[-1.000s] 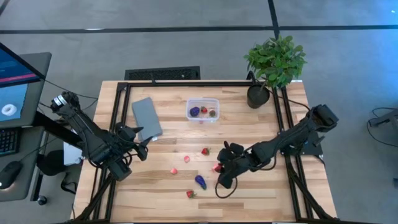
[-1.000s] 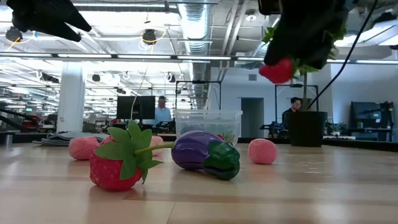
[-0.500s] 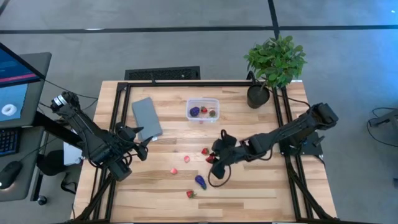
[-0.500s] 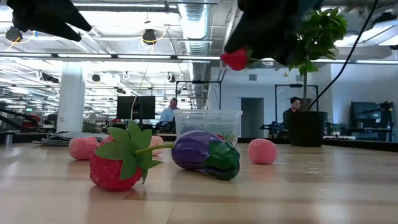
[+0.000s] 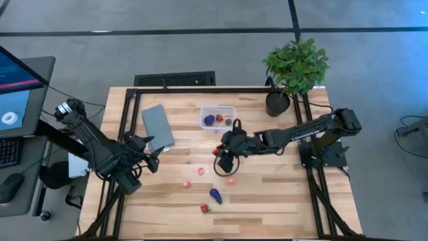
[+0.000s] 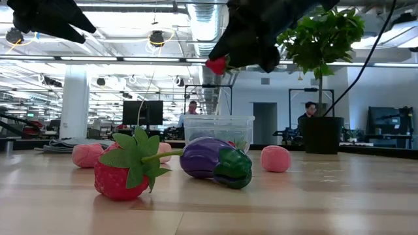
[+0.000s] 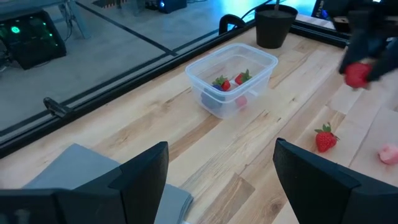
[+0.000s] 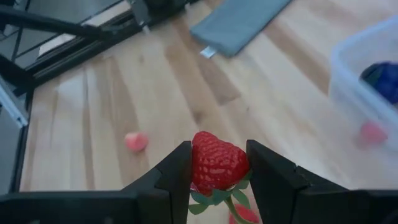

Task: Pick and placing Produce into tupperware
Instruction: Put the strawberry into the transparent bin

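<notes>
From above, the right gripper [image 5: 219,154] hangs over the table's middle, near the tupperware [image 5: 218,119] by the far edge. The left gripper [image 5: 152,161] waits near the left edge, fingers apart. At table level, a strawberry [image 6: 216,65] rides aloft. The right wrist view shows fingers [image 8: 177,171] clamped on it.

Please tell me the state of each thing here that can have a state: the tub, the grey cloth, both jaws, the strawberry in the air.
Clear tub: uncovered, upright, holding a dark purple item and strawberries.
Grey cloth: folded, flat on the table beside the tub.
Right gripper: jaws shut on a strawberry, held above the table.
Left gripper: jaws open, empty, near the cloth.
</notes>
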You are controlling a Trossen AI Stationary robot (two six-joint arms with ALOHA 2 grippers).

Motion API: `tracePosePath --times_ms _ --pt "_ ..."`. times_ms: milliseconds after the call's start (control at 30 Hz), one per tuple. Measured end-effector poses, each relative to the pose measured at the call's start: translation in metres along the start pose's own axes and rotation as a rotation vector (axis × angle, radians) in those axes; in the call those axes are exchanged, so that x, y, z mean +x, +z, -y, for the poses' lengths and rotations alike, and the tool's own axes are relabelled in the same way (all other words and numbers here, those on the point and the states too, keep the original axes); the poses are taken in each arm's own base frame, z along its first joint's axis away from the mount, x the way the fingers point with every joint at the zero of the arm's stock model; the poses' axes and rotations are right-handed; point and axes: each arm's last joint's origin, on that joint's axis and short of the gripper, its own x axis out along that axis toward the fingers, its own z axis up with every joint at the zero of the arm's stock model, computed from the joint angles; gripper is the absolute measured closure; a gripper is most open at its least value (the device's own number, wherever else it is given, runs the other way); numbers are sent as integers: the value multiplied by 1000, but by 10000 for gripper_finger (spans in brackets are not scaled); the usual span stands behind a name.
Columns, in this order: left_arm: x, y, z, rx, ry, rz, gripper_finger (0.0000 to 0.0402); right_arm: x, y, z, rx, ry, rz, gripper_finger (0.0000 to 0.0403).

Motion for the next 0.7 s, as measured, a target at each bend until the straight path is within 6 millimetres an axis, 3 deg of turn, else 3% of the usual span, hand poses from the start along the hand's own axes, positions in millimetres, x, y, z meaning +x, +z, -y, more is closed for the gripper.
tracePosePath --times_ms 400,700 --pt "0 0 0 -1 0 0 122 8 38 65 10 -20 84 241" --pt "0 0 1 -15 -3 0 122 6 56 119 54 -58 106 241"
